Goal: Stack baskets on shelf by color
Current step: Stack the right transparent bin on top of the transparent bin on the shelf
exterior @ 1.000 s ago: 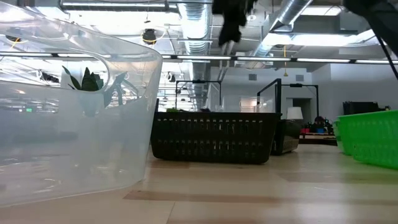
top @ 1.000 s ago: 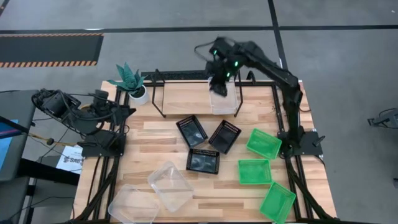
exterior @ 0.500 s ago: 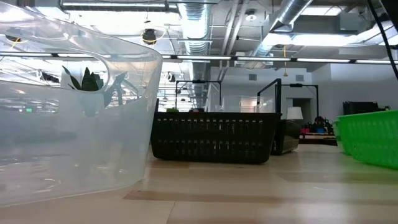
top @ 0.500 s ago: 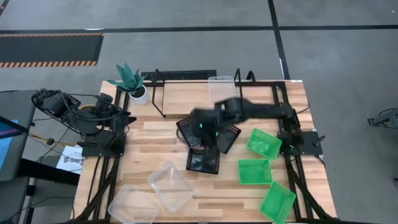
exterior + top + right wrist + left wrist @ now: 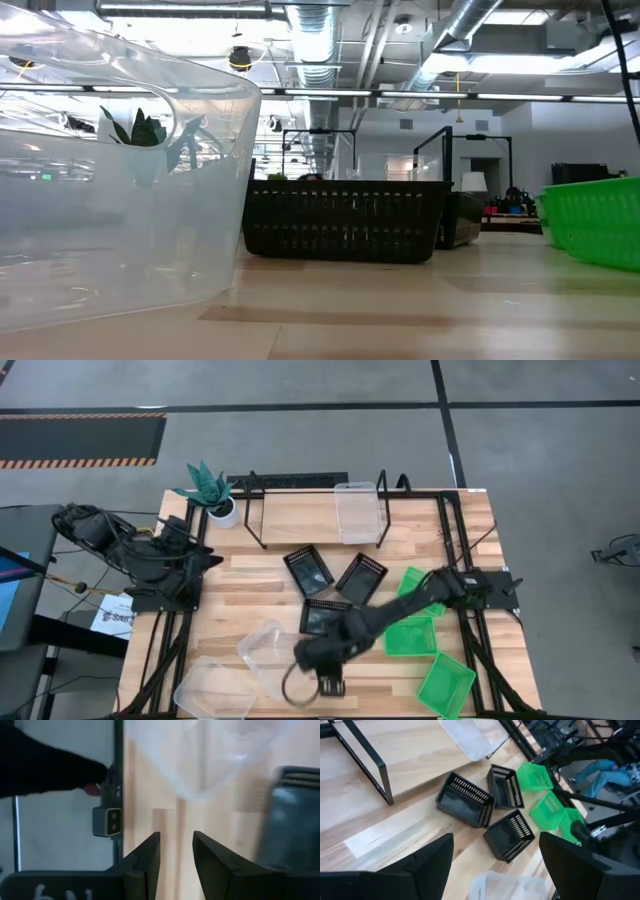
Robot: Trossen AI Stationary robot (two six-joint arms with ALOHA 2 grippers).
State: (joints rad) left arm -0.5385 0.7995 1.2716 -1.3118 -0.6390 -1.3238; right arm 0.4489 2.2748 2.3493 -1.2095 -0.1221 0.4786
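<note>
One clear basket [image 5: 357, 512] lies on the shelf [image 5: 300, 520] at its right end. Two more clear baskets [image 5: 273, 657] [image 5: 213, 688] rest on the table near the front edge. Three black baskets [image 5: 326, 618] sit in the middle and three green ones [image 5: 409, 636] on the right. My right gripper [image 5: 300, 678] hangs open above the table just right of the clear baskets; in its wrist view, bare wood shows between its fingers [image 5: 176, 860]. My left gripper [image 5: 495, 870] waits open at the table's left edge.
A white pot with a plant [image 5: 222, 510] stands at the shelf's left end. In the low view a clear basket [image 5: 120, 180] fills the near left, with a black basket [image 5: 345, 220] behind it and a green one [image 5: 595, 225] at the right.
My right gripper has swung from above the shelf's right end, over the black baskets, toward the table's near edge and down, ending beside the clear baskets at the front. The clear basket stays lying on the shelf.
</note>
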